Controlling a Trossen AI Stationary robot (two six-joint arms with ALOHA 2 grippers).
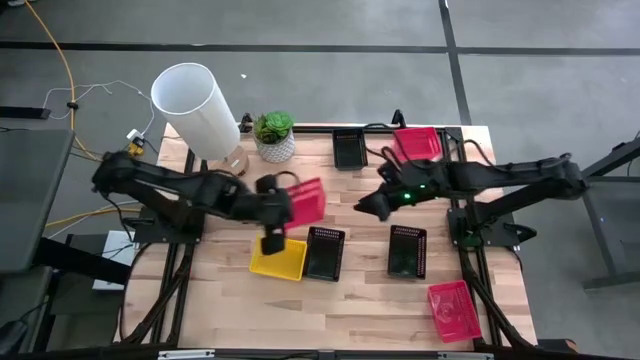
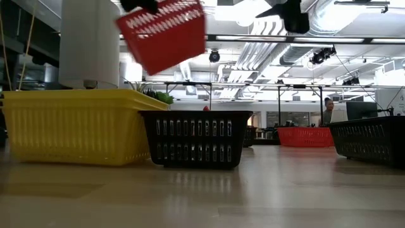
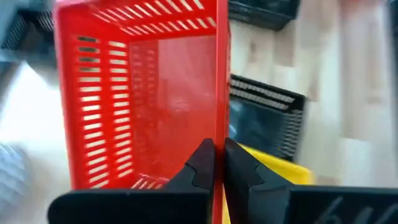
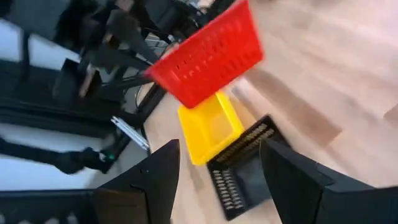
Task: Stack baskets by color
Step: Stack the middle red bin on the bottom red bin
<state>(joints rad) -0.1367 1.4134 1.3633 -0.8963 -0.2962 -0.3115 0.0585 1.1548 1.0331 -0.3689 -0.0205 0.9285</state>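
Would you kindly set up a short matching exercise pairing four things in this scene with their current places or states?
Things:
1. red basket
2. yellow basket
3. right tool
4. white cylinder

States:
A. open, holding nothing
B. upright at the table's far left corner
C. held in the air by the left tool
D. resting on the table beside a black basket

Pairs: 1-C, 2-D, 3-A, 4-B

Grey floor point(image 1: 320, 70); wooden table point(image 1: 350, 300); bright ceiling lights point(image 2: 373, 40).

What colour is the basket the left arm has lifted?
Red plastic mesh basket, clearest in the left wrist view.
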